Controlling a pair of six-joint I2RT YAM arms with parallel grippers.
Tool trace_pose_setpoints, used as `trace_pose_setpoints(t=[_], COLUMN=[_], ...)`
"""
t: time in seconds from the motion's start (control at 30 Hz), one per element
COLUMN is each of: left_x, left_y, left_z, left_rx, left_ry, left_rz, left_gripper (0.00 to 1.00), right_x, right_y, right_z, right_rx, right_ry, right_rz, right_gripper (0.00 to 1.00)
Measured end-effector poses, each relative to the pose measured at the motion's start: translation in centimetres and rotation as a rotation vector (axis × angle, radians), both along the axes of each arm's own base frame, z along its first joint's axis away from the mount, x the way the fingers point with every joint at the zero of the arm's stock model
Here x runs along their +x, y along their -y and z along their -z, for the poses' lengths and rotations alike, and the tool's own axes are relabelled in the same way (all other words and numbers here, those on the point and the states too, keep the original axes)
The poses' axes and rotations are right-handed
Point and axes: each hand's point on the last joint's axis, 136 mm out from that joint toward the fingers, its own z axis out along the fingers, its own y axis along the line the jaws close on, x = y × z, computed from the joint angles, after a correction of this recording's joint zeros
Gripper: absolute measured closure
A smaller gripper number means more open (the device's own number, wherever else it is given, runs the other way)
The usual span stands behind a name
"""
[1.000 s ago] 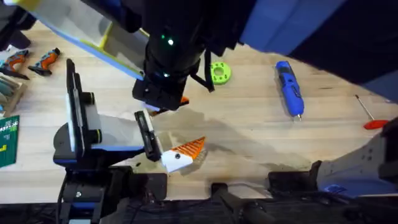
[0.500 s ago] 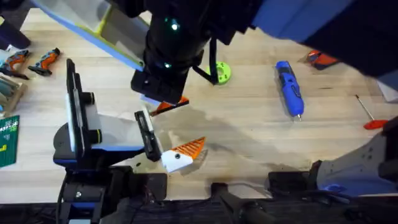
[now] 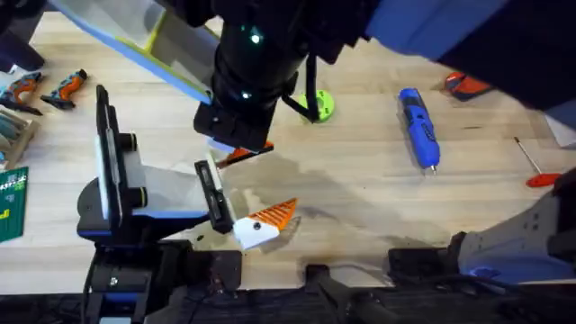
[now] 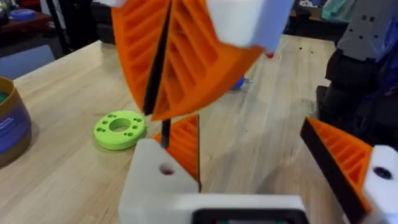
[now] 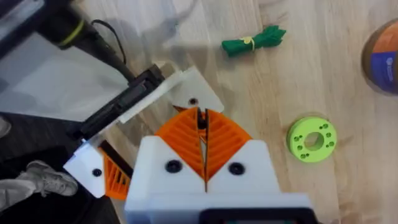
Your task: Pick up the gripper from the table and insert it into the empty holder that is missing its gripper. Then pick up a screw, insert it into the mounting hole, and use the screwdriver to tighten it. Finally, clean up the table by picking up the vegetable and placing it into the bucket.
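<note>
My right gripper (image 5: 202,134) is shut on a small dark screw by the gripper (image 4: 185,140), a small orange block with a black face. The block's lower end is at the white holder (image 4: 155,180), beside its screw hole. The holder (image 5: 193,93) is one finger of my left gripper (image 4: 249,155), which stands open, with its other finger's orange pad (image 4: 348,162) well apart. From overhead, my right arm is large and dark over the orange block (image 3: 238,155). The blue screwdriver (image 3: 418,128) lies at the right. The green vegetable (image 5: 252,40) lies beyond the holder. The bucket (image 5: 382,59) stands near a view's edge.
A lime-green ring (image 3: 319,106) lies beside my right arm. A thin rod with a red handle (image 3: 535,166) lies at the far right, and a red item (image 3: 468,85) is behind the screwdriver. Small orange-and-black tools (image 3: 63,87) sit at the far left.
My right arm has shifted slightly farther back over the table, and the orange block under it has stayed where it was. The left arm has stayed still.
</note>
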Motion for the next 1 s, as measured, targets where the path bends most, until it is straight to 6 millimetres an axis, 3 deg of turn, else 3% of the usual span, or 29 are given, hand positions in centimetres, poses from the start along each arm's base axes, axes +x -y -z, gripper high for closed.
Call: trace_pose_setpoints(t=[1.0], left_x=[0.0], left_y=[0.0], left_z=[0.0], left_rx=[-0.002], left_ry=[-0.004], left_rz=[-0.001], left_gripper=[0.015], right_x=[0.1], right_y=[-0.2], right_z=[1.4], right_rx=[-0.04], right_ry=[-0.022], right_rz=[0.0], right_gripper=[0.996])
